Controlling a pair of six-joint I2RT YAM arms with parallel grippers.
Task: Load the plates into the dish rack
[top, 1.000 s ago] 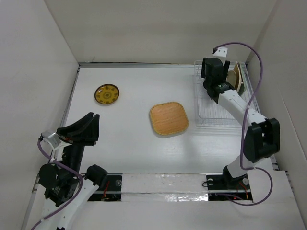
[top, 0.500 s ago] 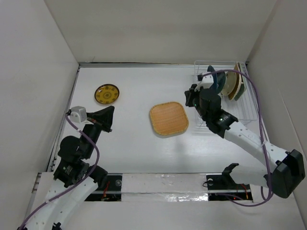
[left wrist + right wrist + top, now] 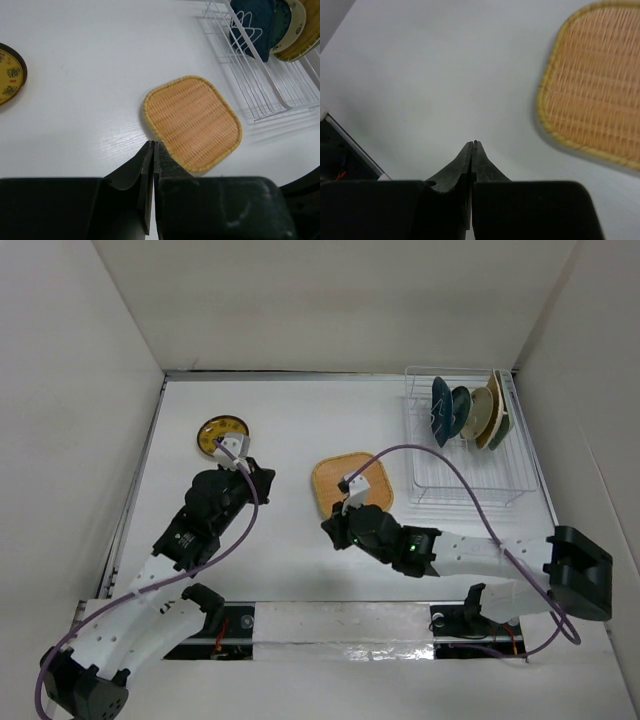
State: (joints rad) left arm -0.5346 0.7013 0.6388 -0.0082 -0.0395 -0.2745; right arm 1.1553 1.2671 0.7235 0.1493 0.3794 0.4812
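Observation:
A tan woven rounded-square plate point(image 3: 355, 495) point(image 3: 192, 122) point(image 3: 595, 85) lies flat in the middle of the table. Far left lies a round yellow dark-patterned plate point(image 3: 215, 430) point(image 3: 7, 72), partly hidden by my left wrist. Several plates point(image 3: 462, 410) point(image 3: 260, 20) stand upright in the white wire dish rack point(image 3: 470, 475) point(image 3: 260, 95) at the far right. My left gripper point(image 3: 266, 480) point(image 3: 153, 144) is shut and empty, just left of the woven plate. Shut and empty too, my right gripper point(image 3: 328, 530) point(image 3: 472, 143) hovers over bare table near the woven plate's front left corner.
White walls close in the table on the left, back and right. The near table edge with a taped strip point(image 3: 340, 620) shows at the lower left of the right wrist view as a table edge point(image 3: 350, 145). The right arm's cable point(image 3: 470, 495) arcs over the table.
Both arms have swung in toward the woven plate; the right one came away from the rack. Both grippers closed from open with nothing in them.

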